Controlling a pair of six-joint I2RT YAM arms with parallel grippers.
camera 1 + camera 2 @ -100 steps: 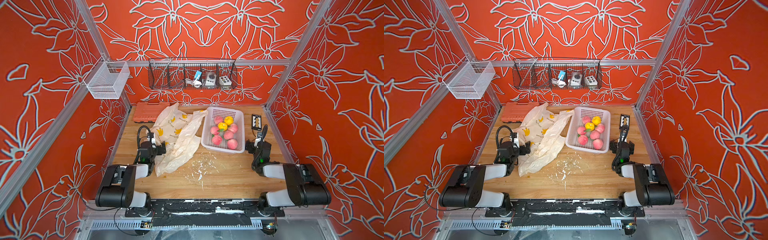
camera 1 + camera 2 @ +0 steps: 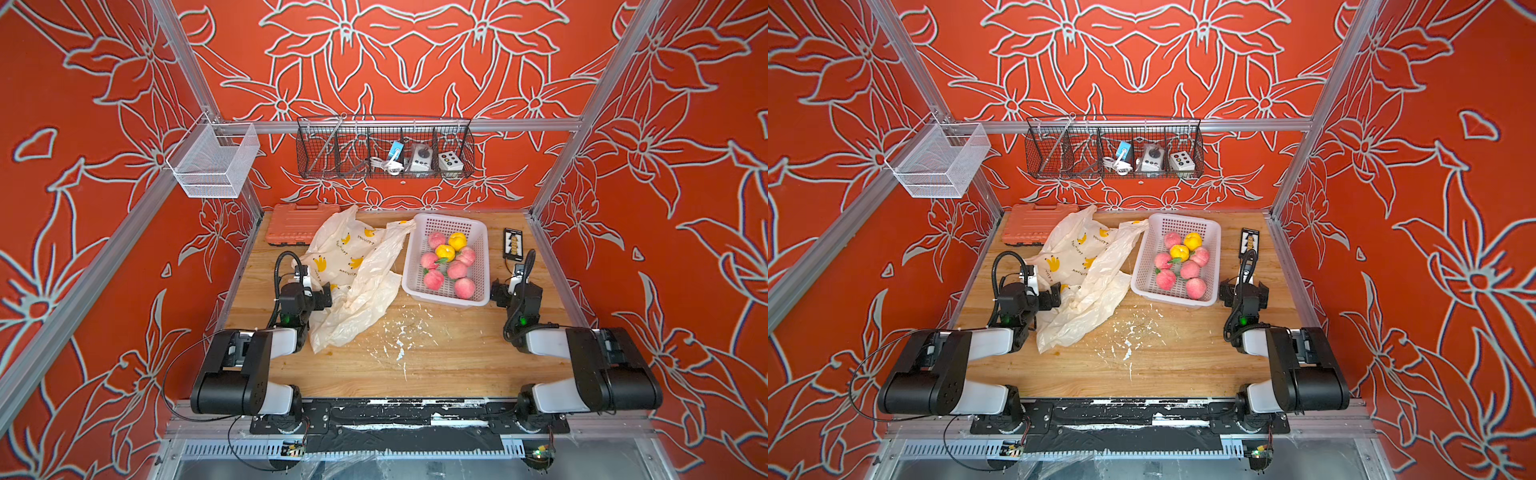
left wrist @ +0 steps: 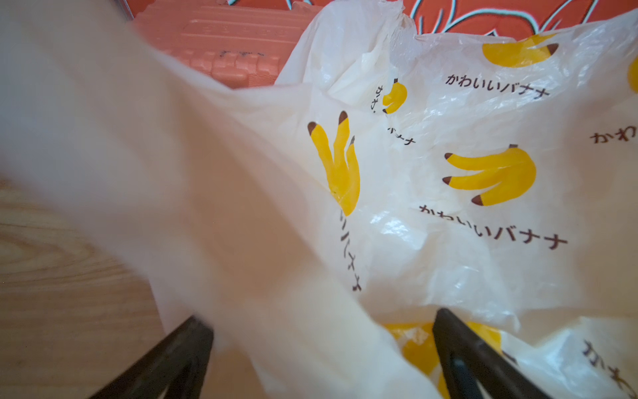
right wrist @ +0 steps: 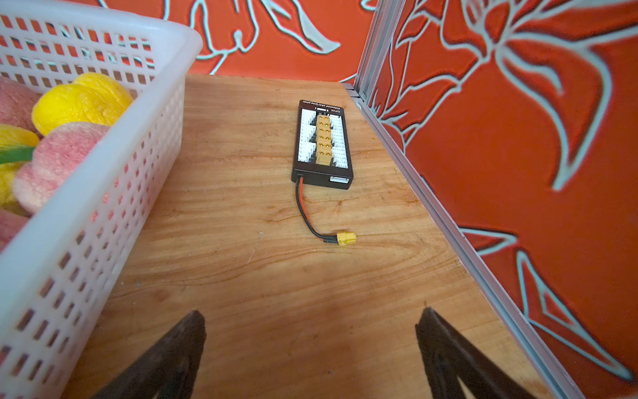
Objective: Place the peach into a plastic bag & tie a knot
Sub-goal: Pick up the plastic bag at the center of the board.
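In both top views, we found the crumpled cream plastic bag printed with yellow bananas (image 2: 353, 286) sprawled limp on the wooden tabletop (image 2: 436, 365), at about ten o'clock from the table's middle. We could not make out an open mouth. The pink fuzzy peaches (image 2: 433, 279) all lay in the white perforated plastic basket (image 2: 444, 300) at one o'clock, mixed with two yellow fruits (image 2: 457, 240). None was in the bag (so, by our reckoning, nothing of the task was done). The left gripper (image 2: 325, 296) sat at nine o'clock against the bag's edge. The right gripper (image 2: 516, 289) sat at three o'clock, just beside the basket.

In the left wrist view, the left gripper's jaws stood spread wide with a fold of bag film lying between them, unpinched as far as we could tell.

In the right wrist view, the right gripper's jaws gaped likewise, with only bare wood between them. The basket wall was close on one side, and a black connector board with a short lead (image 4: 322, 145) lay ahead.

What was left, we judged: open the bag, carry a peach across, drop it in, knot the handles.
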